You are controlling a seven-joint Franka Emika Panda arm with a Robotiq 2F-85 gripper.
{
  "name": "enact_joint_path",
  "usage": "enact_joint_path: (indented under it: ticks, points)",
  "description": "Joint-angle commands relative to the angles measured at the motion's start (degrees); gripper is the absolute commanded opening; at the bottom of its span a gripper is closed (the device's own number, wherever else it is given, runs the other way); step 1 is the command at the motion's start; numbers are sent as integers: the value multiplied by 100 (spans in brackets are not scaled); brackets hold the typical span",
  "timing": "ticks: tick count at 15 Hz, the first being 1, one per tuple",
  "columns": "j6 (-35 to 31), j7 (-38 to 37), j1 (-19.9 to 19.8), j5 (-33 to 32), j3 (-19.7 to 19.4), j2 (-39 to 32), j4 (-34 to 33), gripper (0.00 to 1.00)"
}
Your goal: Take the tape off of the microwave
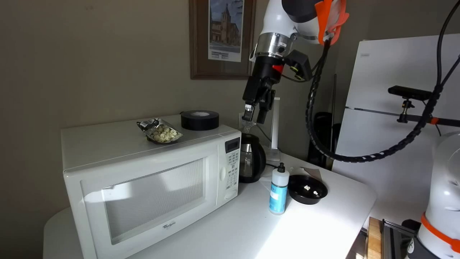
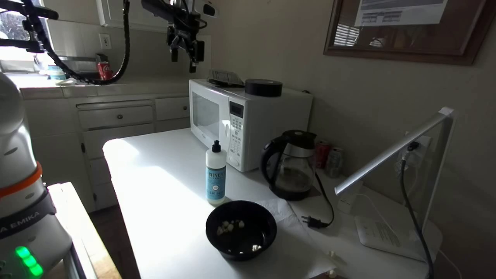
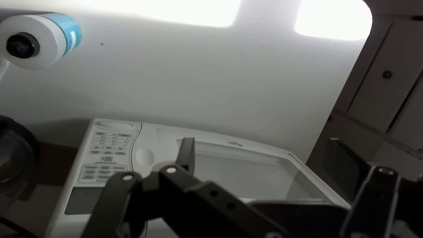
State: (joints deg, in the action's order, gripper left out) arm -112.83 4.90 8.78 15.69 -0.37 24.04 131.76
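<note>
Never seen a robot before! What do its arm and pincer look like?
The arm is rounded and glossy white, with a silver collar leading to the black pincer, which has two jointed fingers. Lower down are an orange band and a dark band with pale lettering ending "EMIKA", plus bright green lights. A black, spiral-wrapped cable loops alongside.

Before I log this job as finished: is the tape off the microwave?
No, in an exterior view the tape lies flat on top of the microwave.
</note>
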Motion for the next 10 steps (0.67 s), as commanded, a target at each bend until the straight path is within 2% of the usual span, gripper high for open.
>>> enact_joint_path:
  ticks: [1,7,10]
  points:
    - [28,30,-101,36,84,-3,-16,100]
    - [-13,6,-135,139,11,-40,-59,100]
    - [-274,-27,-372,-219,8,-88,-456,100]
